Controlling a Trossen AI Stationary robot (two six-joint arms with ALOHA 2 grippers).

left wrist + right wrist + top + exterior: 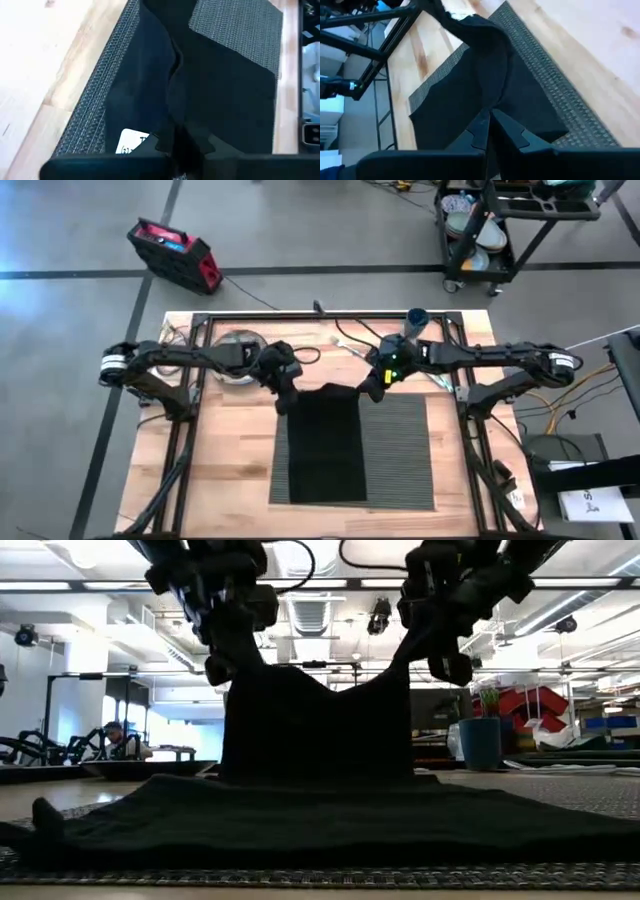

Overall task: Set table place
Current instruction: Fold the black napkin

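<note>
Two grippers, left (284,402) and right (372,391), each pinch one far corner of the single black napkin (326,445), lifted above one grey placemat (398,452) at the desk's (232,460) centre; one blue cup (416,321) stands upper right.

- Grey concrete floor (70,330) crossed by dark tape lines.
- A red and black case (173,254) lies on the floor at 10 o'clock.
- A black wheeled cart (490,225) holding dishes stands at 1 o'clock.
- Long ceiling strip lights (330,584) glow over white ducts in the low view.
- A seated person (115,738) shows far back, at 9 o'clock.
</note>
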